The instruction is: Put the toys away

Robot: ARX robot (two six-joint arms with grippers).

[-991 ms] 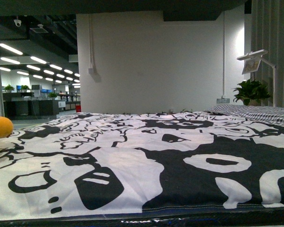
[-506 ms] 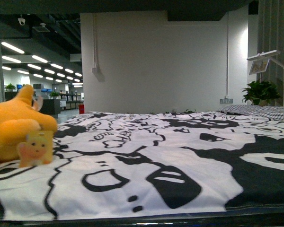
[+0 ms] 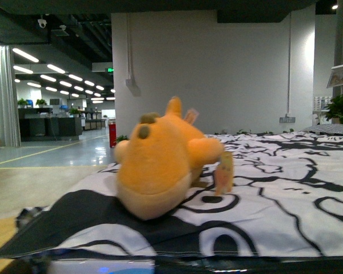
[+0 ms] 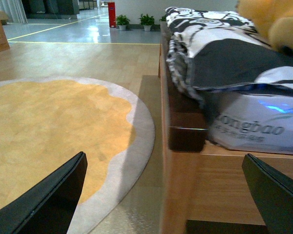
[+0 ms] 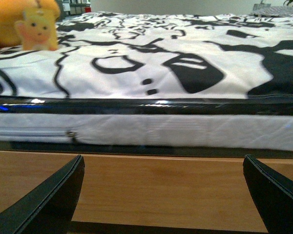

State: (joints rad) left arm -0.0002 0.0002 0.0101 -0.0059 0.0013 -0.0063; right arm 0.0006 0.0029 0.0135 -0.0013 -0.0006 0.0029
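An orange-yellow plush toy (image 3: pixel 160 165) lies on the bed's black-and-white sheet (image 3: pixel 286 188), near the bed's left corner, with a small yellow tag (image 3: pixel 224 171) beside it. It shows at the edge of the left wrist view (image 4: pixel 276 22) and of the right wrist view (image 5: pixel 14 19), with its tag (image 5: pixel 38 29). My left gripper (image 4: pixel 163 195) is open and empty, low by the bed's wooden corner. My right gripper (image 5: pixel 163 195) is open and empty, facing the bed's wooden side rail (image 5: pixel 161 190), below the mattress. Neither arm shows in the front view.
A round yellow rug with a grey border (image 4: pixel 53 131) lies on the wooden floor left of the bed frame (image 4: pixel 180 161). A white wall (image 3: pixel 217 74) stands behind the bed. An office hall with a red bin (image 3: pixel 112 135) opens at the left.
The front view has swung left: the plush has gone from the left edge to the middle, and the floor left of the bed now shows.
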